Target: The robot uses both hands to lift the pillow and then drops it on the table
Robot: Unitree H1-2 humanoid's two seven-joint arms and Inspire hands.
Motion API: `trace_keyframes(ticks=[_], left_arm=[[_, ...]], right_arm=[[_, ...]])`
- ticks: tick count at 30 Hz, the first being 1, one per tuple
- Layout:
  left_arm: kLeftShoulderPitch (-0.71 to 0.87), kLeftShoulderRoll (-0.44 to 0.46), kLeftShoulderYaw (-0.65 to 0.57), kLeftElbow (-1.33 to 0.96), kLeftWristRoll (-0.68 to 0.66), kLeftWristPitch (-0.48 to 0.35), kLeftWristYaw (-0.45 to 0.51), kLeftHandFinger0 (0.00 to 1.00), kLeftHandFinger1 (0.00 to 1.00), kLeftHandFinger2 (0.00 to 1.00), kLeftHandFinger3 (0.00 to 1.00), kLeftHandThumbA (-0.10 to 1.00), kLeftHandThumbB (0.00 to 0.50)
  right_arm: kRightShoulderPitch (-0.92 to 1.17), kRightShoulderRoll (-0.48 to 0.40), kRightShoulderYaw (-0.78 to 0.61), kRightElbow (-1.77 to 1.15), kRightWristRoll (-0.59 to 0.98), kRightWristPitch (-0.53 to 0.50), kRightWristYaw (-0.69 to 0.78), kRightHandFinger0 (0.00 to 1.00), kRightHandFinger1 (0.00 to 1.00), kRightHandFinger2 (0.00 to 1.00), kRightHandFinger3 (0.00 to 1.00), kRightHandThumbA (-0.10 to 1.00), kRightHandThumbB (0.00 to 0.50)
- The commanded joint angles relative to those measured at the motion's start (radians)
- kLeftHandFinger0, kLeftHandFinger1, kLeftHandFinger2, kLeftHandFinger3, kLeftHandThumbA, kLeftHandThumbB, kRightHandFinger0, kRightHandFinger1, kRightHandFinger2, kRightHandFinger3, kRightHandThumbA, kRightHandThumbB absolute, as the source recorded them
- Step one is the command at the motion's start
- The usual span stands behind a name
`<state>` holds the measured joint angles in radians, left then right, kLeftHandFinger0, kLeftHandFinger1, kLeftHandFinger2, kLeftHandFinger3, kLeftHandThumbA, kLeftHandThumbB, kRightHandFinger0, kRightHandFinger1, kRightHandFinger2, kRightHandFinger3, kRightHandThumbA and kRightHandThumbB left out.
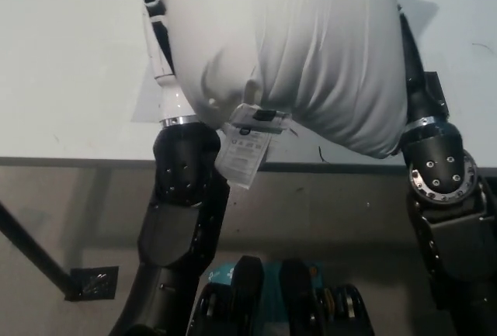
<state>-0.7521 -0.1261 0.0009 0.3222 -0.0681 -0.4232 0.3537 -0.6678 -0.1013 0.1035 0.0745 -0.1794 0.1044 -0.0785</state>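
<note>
- The left hand (155, 22) is pressing against the left side of the pillow (303, 49); only a narrow strip of white and black shows beside the fabric, so I cannot tell how far its fingers are spreading
- The right hand (413, 72) is pressing against the pillow's right side; it is mostly hiding behind the bulging fabric, and its finger spread cannot be told either
- The two hands are squeezing the pillow between them, and it is hanging above the table (70, 80), with its near lower bulge reaching out over the table's near edge
- The pillow is filling the far middle of the view and running out past the far edge of the picture
- One pillow is showing, white, with creases running down toward its near underside
- One label (247, 146) is dangling from the pillow's near seam, white with small print, hanging over the table's near edge
- One table is showing, pale and flat; its near edge is running straight across the view from left to right
- Bare tabletop is lying to the left of the left hand and a smaller stretch at the far right of the pillow
- A dark patch (436, 91) is lying on the table just beside the right forearm
- Near the table's edge the floor (78, 212) is showing, with a dark bar (31, 254) slanting across its left side
</note>
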Motion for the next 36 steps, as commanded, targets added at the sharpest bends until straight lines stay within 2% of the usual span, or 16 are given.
trace_keyframes(ticks=[1, 4, 7, 10, 12, 14, 19, 22, 25, 28, 33, 36], left_arm=[[-0.079, -0.095, -0.144, -0.281, 0.211, 0.13, -0.071, 1.0, 1.0, 1.0, 1.0, 1.0, 0.014], [-0.077, -0.097, -0.144, -0.354, 0.242, 0.184, -0.065, 1.0, 1.0, 1.0, 1.0, 1.0, 0.045], [-0.085, -0.104, -0.14, -0.415, 0.234, 0.203, -0.068, 1.0, 1.0, 1.0, 1.0, 1.0, 0.05], [-0.09, -0.105, -0.143, -0.475, 0.245, 0.228, -0.076, 1.0, 1.0, 1.0, 1.0, 1.0, 0.046], [-0.1, -0.1, -0.149, -0.525, 0.29, 0.219, -0.081, 1.0, 1.0, 1.0, 1.0, 1.0, 0.026], [-0.09, -0.098, -0.161, -0.569, 0.262, 0.235, -0.1, 1.0, 1.0, 1.0, 1.0, 1.0, 0.07], [-0.09, -0.092, -0.18, -0.613, 0.235, 0.266, -0.11, 1.0, 1.0, 1.0, 1.0, 1.0, 0.079], [-0.093, -0.088, -0.19, -0.636, 0.258, 0.267, -0.107, 1.0, 1.0, 1.0, 1.0, 1.0, 0.056], [-0.093, -0.084, -0.189, -0.625, 0.257, 0.255, -0.105, 1.0, 1.0, 1.0, 1.0, 1.0, 0.067], [-0.095, -0.076, -0.179, -0.606, 0.256, 0.249, -0.102, 1.0, 1.0, 1.0, 1.0, 1.0, 0.042], [-0.107, -0.067, -0.155, -0.568, 0.256, 0.25, -0.086, 1.0, 1.0, 1.0, 1.0, 1.0, 0.062], [-0.102, -0.066, -0.128, -0.523, 0.254, 0.255, -0.066, 1.0, 1.0, 1.0, 1.0, 1.0, 0.045]], right_arm=[[-0.135, 0.089, 0.092, -0.352, -0.063, 0.037, 0.059, 1.0, 1.0, 1.0, 1.0, 1.0, 0.321], [-0.14, 0.083, 0.093, -0.415, -0.078, 0.056, 0.057, 1.0, 1.0, 1.0, 1.0, 1.0, 0.33], [-0.154, 0.077, 0.092, -0.47, -0.094, 0.079, 0.058, 1.0, 1.0, 1.0, 1.0, 1.0, 0.345], [-0.157, 0.073, 0.091, -0.519, -0.091, 0.102, 0.066, 1.0, 1.0, 1.0, 1.0, 1.0, 0.348], [-0.162, 0.072, 0.093, -0.551, -0.106, 0.094, 0.063, 1.0, 1.0, 1.0, 1.0, 1.0, 0.353], [-0.162, 0.07, 0.101, -0.579, -0.143, 0.102, 0.063, 1.0, 1.0, 1.0, 1.0, 1.0, 0.364], [-0.161, 0.072, 0.108, -0.609, -0.171, 0.117, 0.061, 1.0, 1.0, 1.0, 1.0, 1.0, 0.382], [-0.159, 0.066, 0.119, -0.627, -0.213, 0.114, 0.063, 1.0, 1.0, 1.0, 1.0, 1.0, 0.368], [-0.157, 0.068, 0.117, -0.626, -0.22, 0.105, 0.058, 1.0, 1.0, 1.0, 1.0, 1.0, 0.369], [-0.156, 0.066, 0.107, -0.604, -0.208, 0.092, 0.054, 1.0, 1.0, 1.0, 1.0, 1.0, 0.353], [-0.161, 0.062, 0.1, -0.566, -0.213, 0.079, 0.046, 1.0, 1.0, 1.0, 1.0, 1.0, 0.34], [-0.155, 0.047, 0.1, -0.53, -0.224, 0.08, 0.051, 1.0, 1.0, 1.0, 1.0, 1.0, 0.315]])
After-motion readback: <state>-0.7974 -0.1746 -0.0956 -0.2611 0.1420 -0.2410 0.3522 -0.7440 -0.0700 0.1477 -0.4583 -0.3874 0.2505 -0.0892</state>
